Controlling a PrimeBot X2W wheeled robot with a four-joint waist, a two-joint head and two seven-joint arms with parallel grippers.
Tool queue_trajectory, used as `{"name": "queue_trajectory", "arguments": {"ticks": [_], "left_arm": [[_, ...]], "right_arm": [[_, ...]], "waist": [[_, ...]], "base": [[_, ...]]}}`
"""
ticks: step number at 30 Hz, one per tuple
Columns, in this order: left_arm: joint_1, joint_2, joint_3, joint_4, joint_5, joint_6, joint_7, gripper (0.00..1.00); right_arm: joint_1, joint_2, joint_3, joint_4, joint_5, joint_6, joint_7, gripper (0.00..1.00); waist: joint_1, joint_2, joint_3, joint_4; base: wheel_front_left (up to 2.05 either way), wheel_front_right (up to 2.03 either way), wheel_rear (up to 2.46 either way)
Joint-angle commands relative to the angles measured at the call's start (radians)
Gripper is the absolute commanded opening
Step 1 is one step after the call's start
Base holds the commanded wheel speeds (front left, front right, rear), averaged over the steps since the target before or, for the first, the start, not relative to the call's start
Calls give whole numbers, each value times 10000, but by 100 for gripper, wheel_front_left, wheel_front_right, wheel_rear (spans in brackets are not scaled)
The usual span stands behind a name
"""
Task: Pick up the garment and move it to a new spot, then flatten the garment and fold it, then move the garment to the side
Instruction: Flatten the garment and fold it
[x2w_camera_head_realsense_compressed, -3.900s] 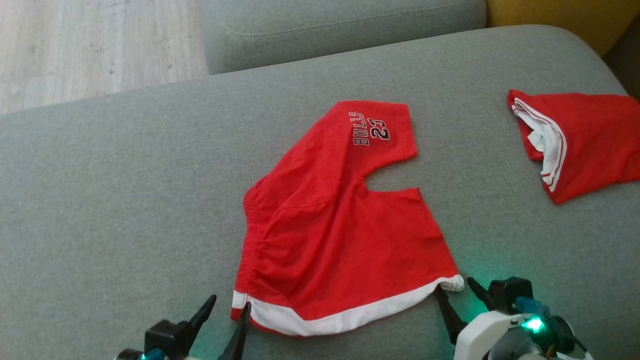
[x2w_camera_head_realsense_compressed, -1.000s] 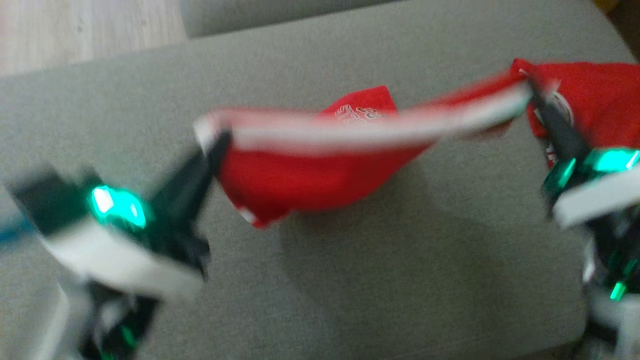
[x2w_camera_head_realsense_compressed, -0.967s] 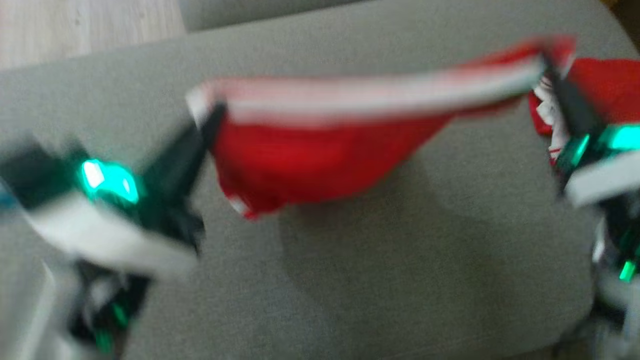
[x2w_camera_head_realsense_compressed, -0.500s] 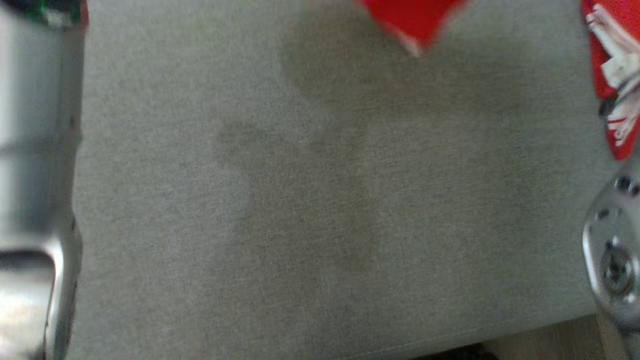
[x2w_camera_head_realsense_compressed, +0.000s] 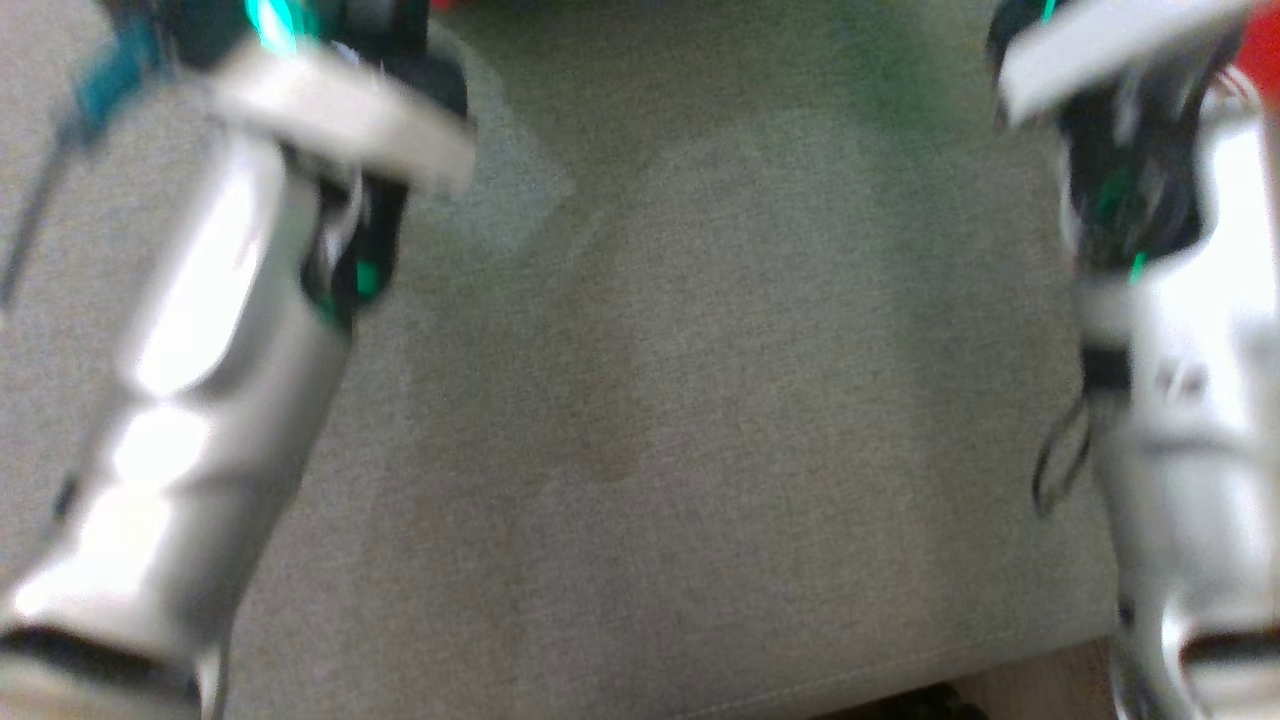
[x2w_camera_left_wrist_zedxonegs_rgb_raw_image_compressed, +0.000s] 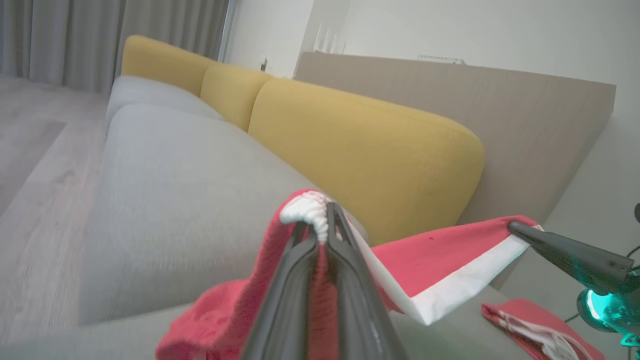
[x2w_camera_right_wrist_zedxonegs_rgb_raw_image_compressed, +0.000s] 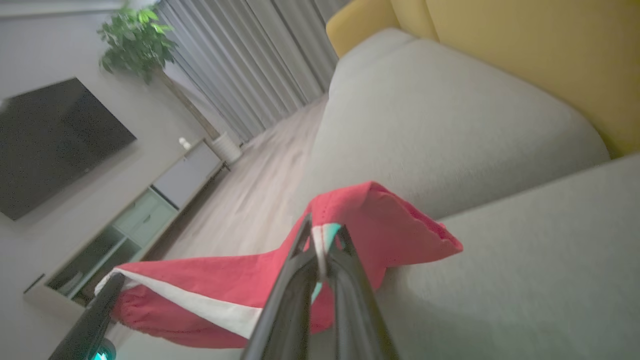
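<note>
The garment (x2w_camera_left_wrist_zedxonegs_rgb_raw_image_compressed: 430, 255) is a pair of red shorts with a white trim band, hanging stretched in the air above the grey sofa seat (x2w_camera_head_realsense_compressed: 700, 400). In the left wrist view my left gripper (x2w_camera_left_wrist_zedxonegs_rgb_raw_image_compressed: 327, 210) is shut on one bunched white-trimmed corner. A dark finger (x2w_camera_left_wrist_zedxonegs_rgb_raw_image_compressed: 550, 247) of my right gripper pinches the far corner. In the right wrist view my right gripper (x2w_camera_right_wrist_zedxonegs_rgb_raw_image_compressed: 322, 230) is shut on its corner, and the garment (x2w_camera_right_wrist_zedxonegs_rgb_raw_image_compressed: 390, 220) sags away towards the left gripper's finger (x2w_camera_right_wrist_zedxonegs_rgb_raw_image_compressed: 87, 325). Both pale forearms (x2w_camera_head_realsense_compressed: 220, 330) (x2w_camera_head_realsense_compressed: 1180, 400) reach up the blurred head view.
A second red and white garment (x2w_camera_left_wrist_zedxonegs_rgb_raw_image_compressed: 530, 325) lies on the seat at the right. Yellow back cushions (x2w_camera_left_wrist_zedxonegs_rgb_raw_image_compressed: 360, 145) line the sofa's far side. Beyond the sofa are wooden floor (x2w_camera_right_wrist_zedxonegs_rgb_raw_image_compressed: 260, 195), a low cabinet (x2w_camera_right_wrist_zedxonegs_rgb_raw_image_compressed: 150, 215), a dark screen (x2w_camera_right_wrist_zedxonegs_rgb_raw_image_compressed: 50, 140) and curtains.
The garment lay flat on the seat; both grippers have shut on its trimmed corners and lifted it, stretched between them. The head view has tilted down onto bare seat.
</note>
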Motion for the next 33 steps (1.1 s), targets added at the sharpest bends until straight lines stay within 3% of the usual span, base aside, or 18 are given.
{"name": "queue_trajectory", "arguments": {"ticks": [1, 5, 8, 12, 17, 20, 23, 26, 33], "left_arm": [[121, 526, 239, -489, -120, -50, -114, 0], [2541, 1137, 31, -1638, -601, -18, -404, 0], [4466, 1443, 57, -2736, -983, 281, -557, 0], [6909, 1895, 107, -3983, -1114, 1001, -763, 0], [9268, 2072, -129, -5667, -1452, 1648, -797, 0], [10112, 1976, -304, -6691, -1947, 1746, -691, 0], [10172, 1953, -227, -7137, -2188, 1824, -585, 0], [9623, 1780, 0, -7279, -2549, 1858, -332, 0], [7321, 1013, 413, -6742, -3449, 2184, 762, 0]], "right_arm": [[149, -67, 218, -598, 44, 69, 11, 0], [2489, -625, 532, -1765, 194, 69, 202, 0], [4337, -1067, 459, -2792, 136, 69, 459, 0], [6736, -1454, -6, -4235, 207, 69, 1066, 0], [9457, -1480, -1051, -6289, 345, 69, 2167, 0], [10334, -1167, -1728, -7279, 471, 69, 2714, 0], [10054, -910, -2129, -7653, 472, 69, 3274, 0], [8816, -839, -2014, -7385, 303, 69, 3907, 0], [5019, -831, -1594, -5226, -361, 69, 5235, 0]], "waist": [[2, 0, -209, 33], [2, 0, -920, 209], [2, 0, -1502, 367], [2, 0, -2074, 534], [2, 0, -2243, 788], [2, 0, -2209, 898], [2, 0, -2101, 989], [2, 0, -1895, 1081], [2, 0, -970, 1822]], "base": [[0, 0, 0], [0, 0, 0], [0, 0, 0], [0, 0, 0], [0, 0, 0], [0, 0, 0], [0, 0, 0], [0, 0, 0], [0, 0, 0]]}}
